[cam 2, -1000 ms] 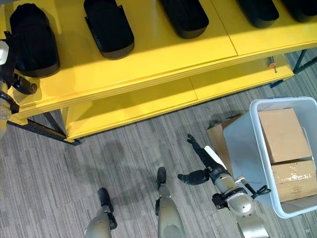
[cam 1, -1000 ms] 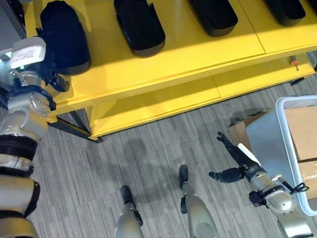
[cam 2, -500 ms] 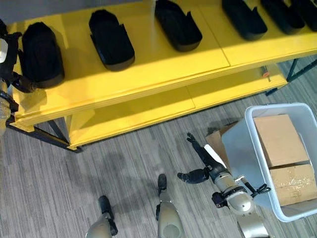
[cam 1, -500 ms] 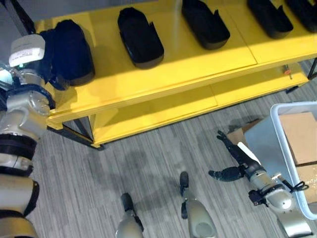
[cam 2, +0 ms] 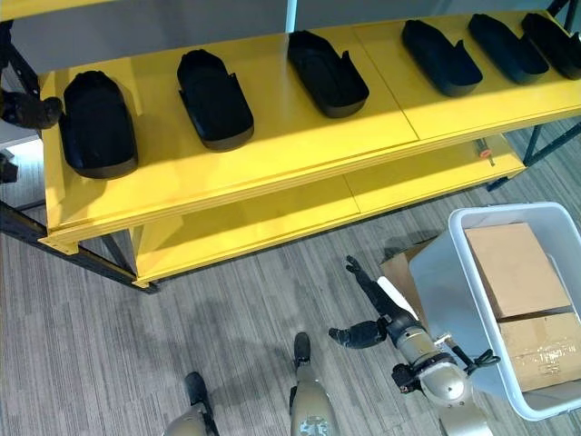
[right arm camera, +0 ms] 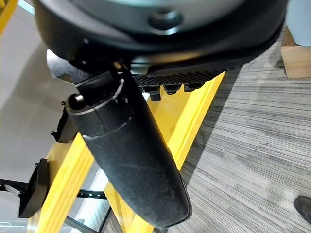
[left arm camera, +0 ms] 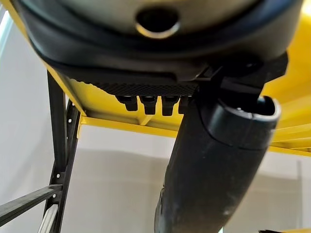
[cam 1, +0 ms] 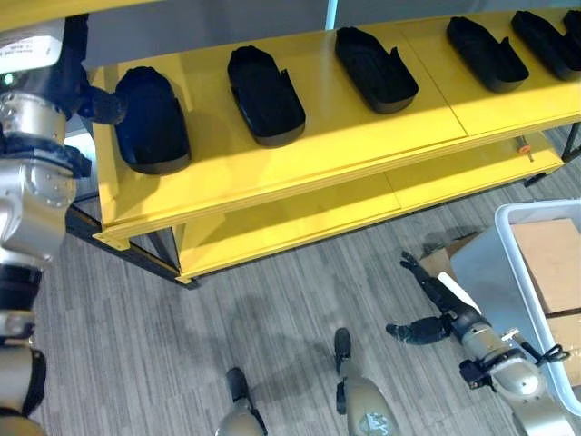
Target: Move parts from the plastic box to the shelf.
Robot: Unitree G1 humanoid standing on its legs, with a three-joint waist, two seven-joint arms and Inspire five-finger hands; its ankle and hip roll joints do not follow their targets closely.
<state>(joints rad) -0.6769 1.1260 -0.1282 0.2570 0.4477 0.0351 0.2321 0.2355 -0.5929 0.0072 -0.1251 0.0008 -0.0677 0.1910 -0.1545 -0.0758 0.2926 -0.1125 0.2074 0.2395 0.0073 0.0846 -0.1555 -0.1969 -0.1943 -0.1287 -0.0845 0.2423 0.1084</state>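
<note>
Hovering my left hand (cam 1: pixel 100 102) beside the end part (cam 1: pixel 152 123) on the shelf (cam 1: pixel 363 123); it is open and empty. My right hand (cam 1: pixel 436 304) hangs spread beside the plastic box (cam 2: pixel 454 291).

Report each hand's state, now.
Left hand: raised by the shelf's left end beside the leftmost part; open, holding nothing.
Right hand: open, holding nothing, low beside the plastic box.
</note>
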